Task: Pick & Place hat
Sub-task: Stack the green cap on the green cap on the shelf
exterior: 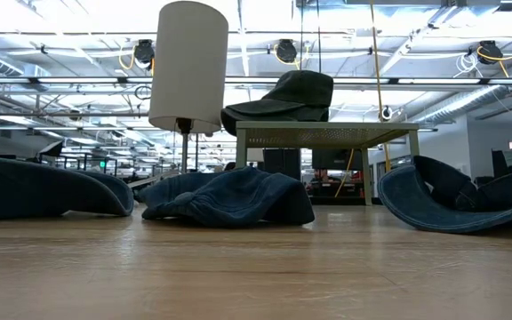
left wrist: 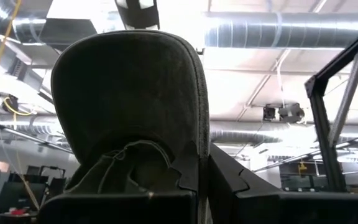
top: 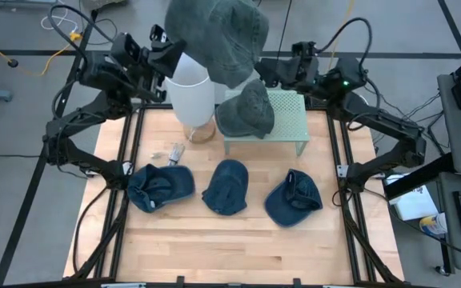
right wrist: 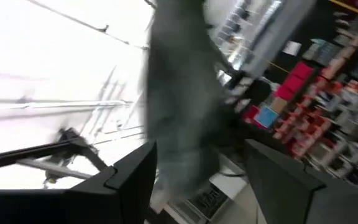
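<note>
A grey-green hat [top: 218, 36] is held high above the table's far edge, close under the overhead camera. My left gripper [top: 165, 62] is at its left edge and is shut on it. In the left wrist view the hat [left wrist: 129, 106] stands up above the fingers. My right gripper [top: 267, 70] is by the hat's lower right edge. Its fingers are spread, with the blurred hat [right wrist: 182, 106] ahead between them; whether they touch it I cannot tell. A second grey hat [top: 246, 112] rests on a green rack [top: 290, 120]. My left gripper holds the grey-green hat by the side edge of its brim, which rises above the fingers. The hat is lifted clear of the table and stands upright over the gripper. The gripper's own body hides the place of contact.
Three blue hats [top: 160, 186] [top: 227, 187] [top: 293, 198] lie in a row across the middle of the table. A white lamp shade [top: 190, 94] stands on a stem just left of the rack. The near half of the wooden table [top: 238, 248] has room.
</note>
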`<action>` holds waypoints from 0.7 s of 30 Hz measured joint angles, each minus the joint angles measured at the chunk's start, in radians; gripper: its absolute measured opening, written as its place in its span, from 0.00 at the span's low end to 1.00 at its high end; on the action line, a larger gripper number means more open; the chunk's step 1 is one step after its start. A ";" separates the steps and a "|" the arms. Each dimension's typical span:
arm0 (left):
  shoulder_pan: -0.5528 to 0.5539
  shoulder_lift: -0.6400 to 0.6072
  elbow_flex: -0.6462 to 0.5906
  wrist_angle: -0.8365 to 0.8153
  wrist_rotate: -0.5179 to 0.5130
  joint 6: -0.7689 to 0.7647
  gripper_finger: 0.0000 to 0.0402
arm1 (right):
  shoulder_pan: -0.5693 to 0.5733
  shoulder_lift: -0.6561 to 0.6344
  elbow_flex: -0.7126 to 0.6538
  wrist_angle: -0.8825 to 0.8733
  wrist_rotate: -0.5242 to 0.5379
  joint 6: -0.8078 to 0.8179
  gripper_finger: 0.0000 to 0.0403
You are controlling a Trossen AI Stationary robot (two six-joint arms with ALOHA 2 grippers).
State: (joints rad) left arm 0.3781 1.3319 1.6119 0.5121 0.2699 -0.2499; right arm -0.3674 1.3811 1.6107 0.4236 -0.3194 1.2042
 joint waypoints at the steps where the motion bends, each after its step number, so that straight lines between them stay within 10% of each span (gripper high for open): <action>1: 0.005 0.000 0.000 0.001 0.000 -0.007 0.02 | 0.004 -0.001 0.010 -0.002 0.006 -0.012 0.58; 21: -0.007 0.017 0.001 -0.009 0.033 -0.048 0.02 | 0.030 -0.002 0.025 -0.076 0.001 -0.066 0.58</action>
State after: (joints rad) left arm 0.3712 1.3491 1.6127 0.5036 0.3025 -0.2981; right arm -0.3372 1.3794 1.6360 0.3476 -0.3184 1.1384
